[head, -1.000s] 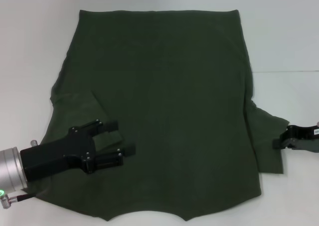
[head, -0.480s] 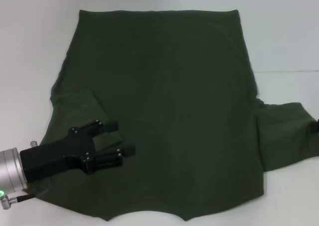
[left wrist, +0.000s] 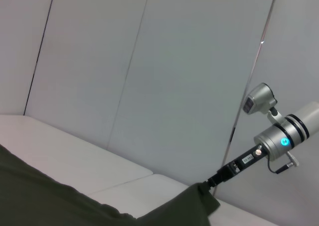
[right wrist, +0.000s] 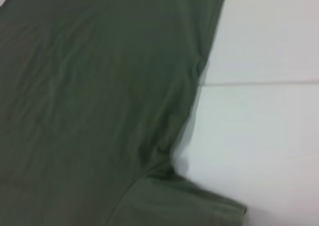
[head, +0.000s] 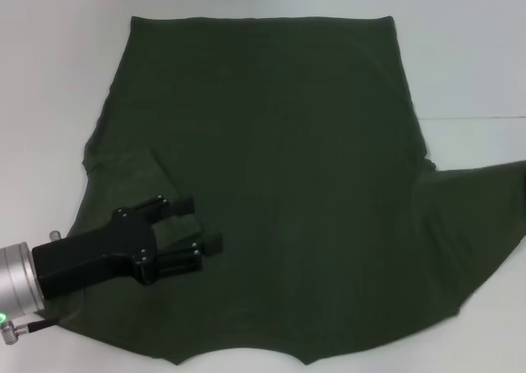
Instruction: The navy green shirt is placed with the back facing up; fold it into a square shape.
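Note:
The navy green shirt [head: 279, 159] lies spread flat on the white table, hem at the far side. My left gripper [head: 201, 223] hovers open over its near left part, beside the left sleeve [head: 127, 169], which is folded inward. The right sleeve [head: 477, 217] is stretched out to the right edge of the head view. My right gripper is outside that view. The left wrist view shows the right gripper [left wrist: 213, 180] far off, holding the sleeve tip raised above the table. In the right wrist view, the shirt [right wrist: 89, 86] shows with its side seam and armpit.
The white table [head: 468, 61] shows bare at the right of the shirt and along the far edge. A seam in the table surface [head: 477, 117] runs off to the right. Grey wall panels [left wrist: 149, 61] stand behind the table.
The right gripper pulled the right sleeve outward to the right and left the head view. The sleeve went from bunched to stretched out. The left gripper has barely moved.

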Tool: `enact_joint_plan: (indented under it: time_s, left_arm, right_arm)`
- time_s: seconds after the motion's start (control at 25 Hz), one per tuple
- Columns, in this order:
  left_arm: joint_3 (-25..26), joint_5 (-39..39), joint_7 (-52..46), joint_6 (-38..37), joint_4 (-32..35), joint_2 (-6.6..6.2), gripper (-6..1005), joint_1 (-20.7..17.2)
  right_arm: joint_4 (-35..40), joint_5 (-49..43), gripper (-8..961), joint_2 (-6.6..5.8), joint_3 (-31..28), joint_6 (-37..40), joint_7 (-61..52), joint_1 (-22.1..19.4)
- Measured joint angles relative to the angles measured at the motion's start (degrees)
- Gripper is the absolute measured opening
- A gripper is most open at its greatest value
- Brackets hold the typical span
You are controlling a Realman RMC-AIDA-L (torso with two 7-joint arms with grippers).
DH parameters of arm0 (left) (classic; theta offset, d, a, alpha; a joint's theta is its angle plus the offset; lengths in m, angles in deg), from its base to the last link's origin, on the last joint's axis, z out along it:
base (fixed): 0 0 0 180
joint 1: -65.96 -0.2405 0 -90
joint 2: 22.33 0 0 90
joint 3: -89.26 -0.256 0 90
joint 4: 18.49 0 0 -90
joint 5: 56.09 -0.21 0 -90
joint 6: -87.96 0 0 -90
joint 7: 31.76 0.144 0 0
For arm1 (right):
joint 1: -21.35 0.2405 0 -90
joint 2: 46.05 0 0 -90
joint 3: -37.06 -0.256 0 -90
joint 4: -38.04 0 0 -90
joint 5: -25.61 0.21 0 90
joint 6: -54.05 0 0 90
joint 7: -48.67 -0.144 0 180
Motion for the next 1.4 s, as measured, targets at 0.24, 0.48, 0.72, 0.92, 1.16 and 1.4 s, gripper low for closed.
enact_joint_plan:
  time_s: [0.24,0.48,0.72,0.92,1.16,1.4]
  left_arm:
    - [0.0,0.1,-0.6,0.1,-0.1,0.0,904,0.1]
    - [0.0,0.7,-0.7,0.1,-0.1,-0.05,903,0.2]
    - [0.0,1.3,-0.9,-0.2,0.0,-0.23,903,0.2]
    - [0.4,1.6,-0.9,-0.4,0.2,-0.38,904,0.2]
    - [0.9,1.6,-0.9,-0.4,0.2,-0.47,905,0.2]
    - [0.9,1.6,-0.9,-0.4,0.1,-0.53,904,0.1]
  right_arm:
    - [0.4,-0.2,70,0.36,1.7,0.3,1.4,3.1]
    - [-1.0,-2.2,84,2.46,8.4,0.8,-0.2,7.7]
    - [-2.5,-7.4,99,6.14,13.0,-0.3,-4.1,15.4]
    - [-4.2,-9.1,110,8.39,14.6,-3.1,-7.3,21.0]
    - [-7.9,-9.2,156,11.21,19.0,-6.1,-10.1,25.2]
    - [-8.3,-9.0,265,12.3,20.2,-7.6,-12.7,25.2]
